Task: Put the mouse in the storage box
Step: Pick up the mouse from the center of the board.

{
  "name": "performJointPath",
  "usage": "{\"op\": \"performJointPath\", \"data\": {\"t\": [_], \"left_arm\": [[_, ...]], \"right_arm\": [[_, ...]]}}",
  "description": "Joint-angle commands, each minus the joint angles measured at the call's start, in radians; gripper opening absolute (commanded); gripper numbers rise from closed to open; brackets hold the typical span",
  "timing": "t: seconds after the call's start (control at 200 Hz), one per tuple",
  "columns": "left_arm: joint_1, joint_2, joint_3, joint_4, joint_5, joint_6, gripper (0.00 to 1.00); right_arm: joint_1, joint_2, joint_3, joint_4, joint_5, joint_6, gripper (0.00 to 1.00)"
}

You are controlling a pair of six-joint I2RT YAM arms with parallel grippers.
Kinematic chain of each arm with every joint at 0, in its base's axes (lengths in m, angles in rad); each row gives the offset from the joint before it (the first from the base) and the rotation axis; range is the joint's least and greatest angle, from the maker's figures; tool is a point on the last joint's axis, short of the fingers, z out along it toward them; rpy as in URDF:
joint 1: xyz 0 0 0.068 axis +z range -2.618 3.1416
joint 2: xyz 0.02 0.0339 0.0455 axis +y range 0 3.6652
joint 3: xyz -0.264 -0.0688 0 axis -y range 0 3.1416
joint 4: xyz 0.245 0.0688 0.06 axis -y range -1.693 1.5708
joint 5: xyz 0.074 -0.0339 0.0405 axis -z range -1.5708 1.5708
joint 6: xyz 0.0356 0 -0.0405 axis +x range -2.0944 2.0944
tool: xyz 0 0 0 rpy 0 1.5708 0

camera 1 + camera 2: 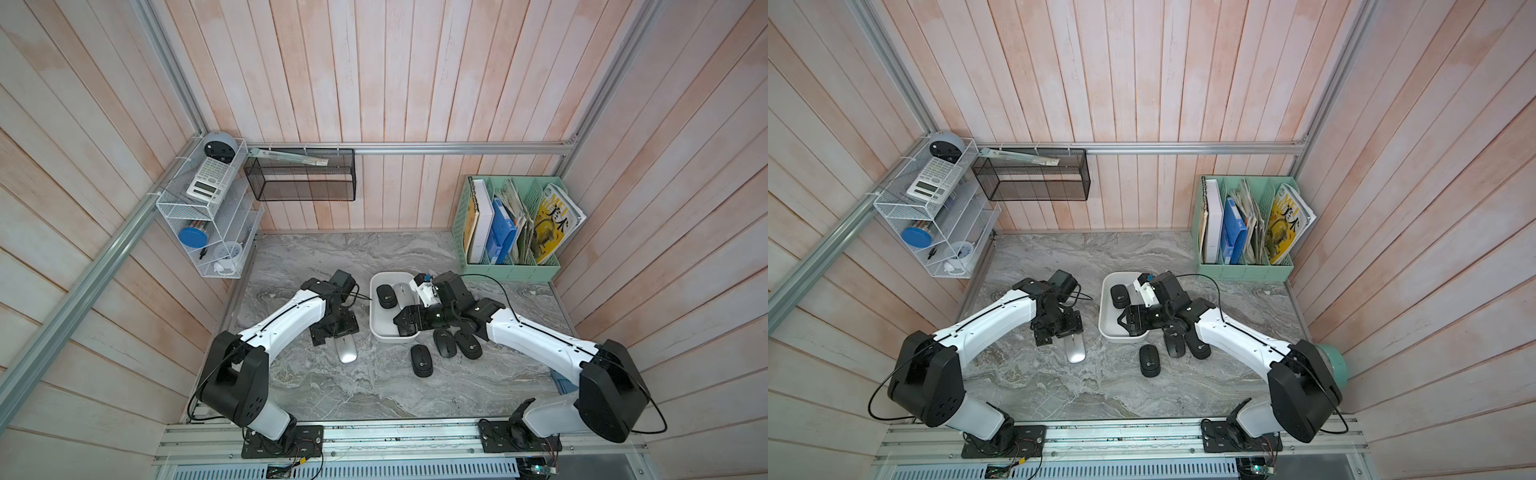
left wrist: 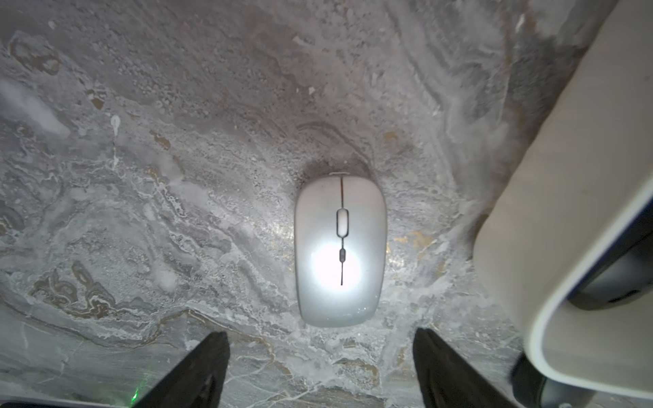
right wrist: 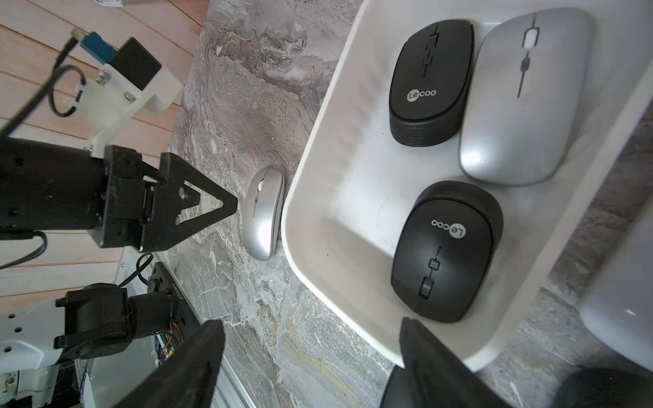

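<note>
The silver mouse (image 2: 340,249) lies flat on the tabletop (image 2: 141,176) just beside the white storage box (image 2: 565,176), outside it. The left tool (image 2: 319,339) hangs above it, fingers (image 2: 198,367) apart, not touching. The right tool (image 3: 311,323) hovers over the box, fingers (image 3: 434,353) apart and empty. Inside the box lie two black mice (image 3: 431,81) and another silver mouse (image 3: 523,99)

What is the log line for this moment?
left claw: open, near silver mouse; right claw: open, at storage box; silver mouse: on table
</note>
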Motion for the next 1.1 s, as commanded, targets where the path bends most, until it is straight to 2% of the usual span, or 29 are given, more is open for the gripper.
{"op": "performJointPath", "data": {"t": [0.0, 0.33, 0.69, 0.865, 1.095], "left_arm": [[-0.003, 0.026, -0.029, 0.049, 0.018, 0.018, 0.88], [-0.006, 0.092, -0.079, 0.166, 0.088, -0.013, 0.89], [-0.043, 0.174, -0.076, 0.176, 0.053, -0.065, 0.89], [-0.048, 0.175, -0.094, 0.179, 0.032, -0.084, 0.83], [-0.049, 0.137, -0.125, 0.197, 0.017, -0.092, 0.72]], "right_arm": [[0.013, 0.006, 0.022, 0.008, -0.014, -0.018, 0.84], [0.019, 0.008, 0.0, 0.018, -0.008, -0.006, 0.85], [0.019, 0.013, 0.0, 0.02, 0.0, -0.004, 0.85], [0.031, 0.039, -0.002, 0.039, -0.044, -0.004, 0.83], [0.132, 0.147, 0.025, 0.109, -0.091, 0.018, 0.81]]}}
